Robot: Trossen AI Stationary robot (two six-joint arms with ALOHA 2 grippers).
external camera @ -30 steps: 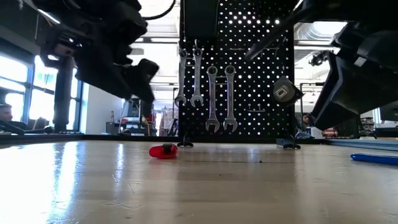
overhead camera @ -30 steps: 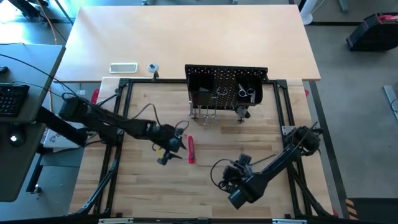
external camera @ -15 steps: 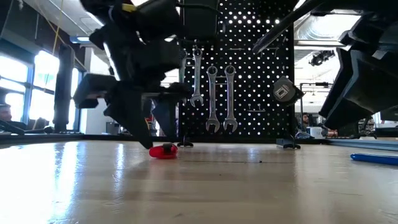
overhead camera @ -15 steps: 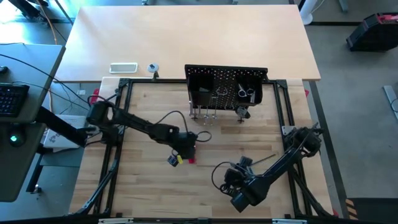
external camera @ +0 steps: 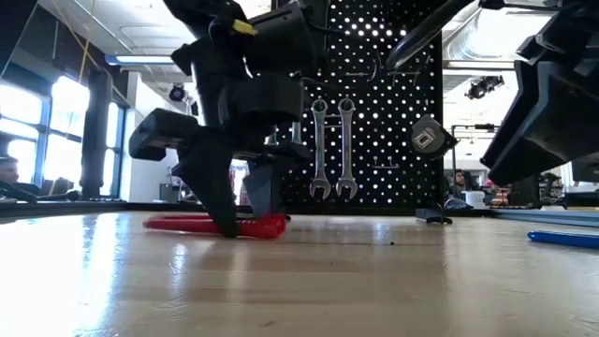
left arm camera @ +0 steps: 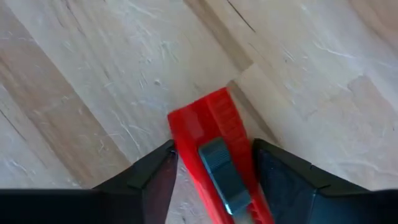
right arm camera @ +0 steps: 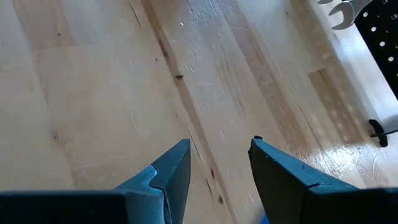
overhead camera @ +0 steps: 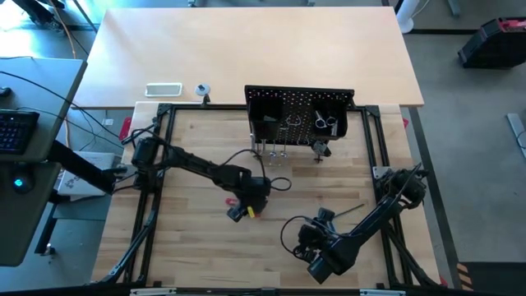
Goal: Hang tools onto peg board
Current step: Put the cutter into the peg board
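— Left end effector (left arm camera: pixel 214 180) is down on the bench (overhead camera: pixel 189 238), fingers spread either side of the red-handled tool (left arm camera: pixel 214 155), not yet pinching it.

— Looks light, stiff, smooth plastic; I'd squeeze mid-handle across the flat sides.

— Right end effector (right arm camera: pixel 217 171) waits open and empty, well short of the peg board (overhead camera: pixel 300 111).

left gripper (left arm camera: pixel 214 177): lowered mid-table, jaws apart | right gripper (right arm camera: pixel 217 168): waiting near-right, jaws apart
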